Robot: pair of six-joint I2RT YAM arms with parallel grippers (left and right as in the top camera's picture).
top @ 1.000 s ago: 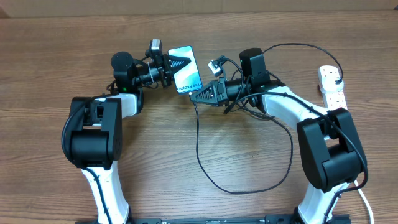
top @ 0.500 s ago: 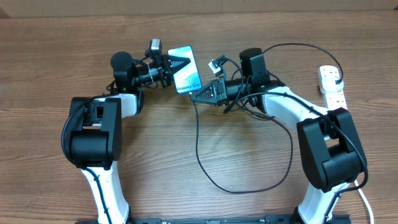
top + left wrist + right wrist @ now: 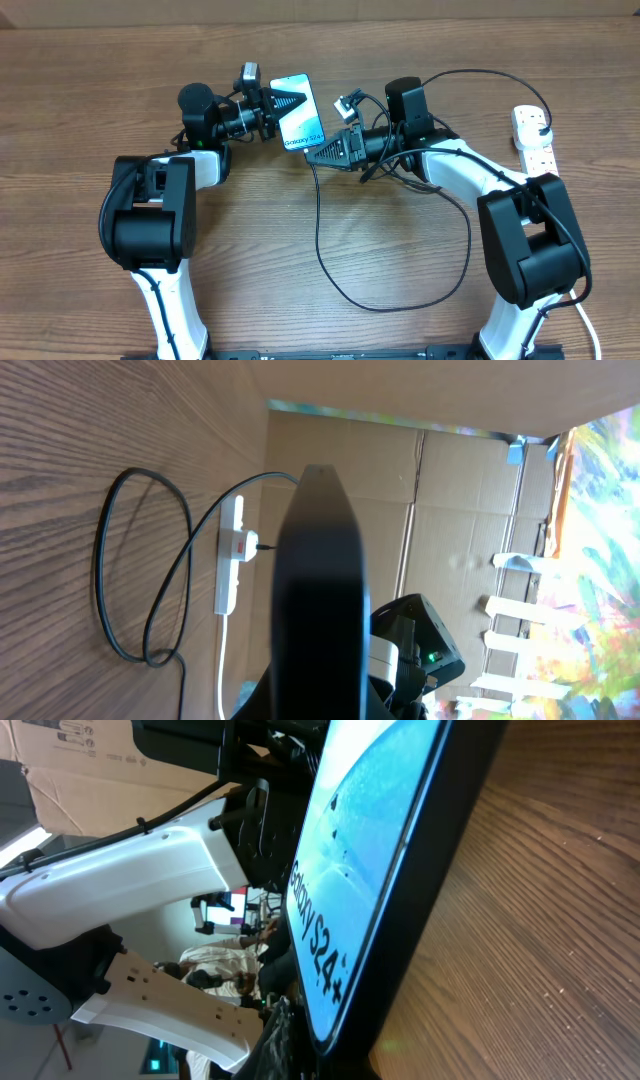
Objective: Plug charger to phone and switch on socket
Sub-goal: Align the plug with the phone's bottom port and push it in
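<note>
The phone (image 3: 298, 110), its light-blue screen lit, is held level above the table by my left gripper (image 3: 272, 108), which is shut on its left side. In the left wrist view the phone (image 3: 320, 580) shows only as a dark edge. My right gripper (image 3: 322, 152) is at the phone's lower end, shut on the charger's tip; the tip itself is hidden. The right wrist view shows the screen (image 3: 370, 850) up close with "Galaxy S24+". The charger cable (image 3: 325, 250) loops across the table to its white plug (image 3: 543, 130) in the socket (image 3: 533, 145).
The white socket strip (image 3: 230, 560) lies at the table's right edge, with its thick white cord (image 3: 585, 320) running off the front. The black cable loop (image 3: 140, 580) lies on the wood between the arms. Cardboard boxes stand beyond the table.
</note>
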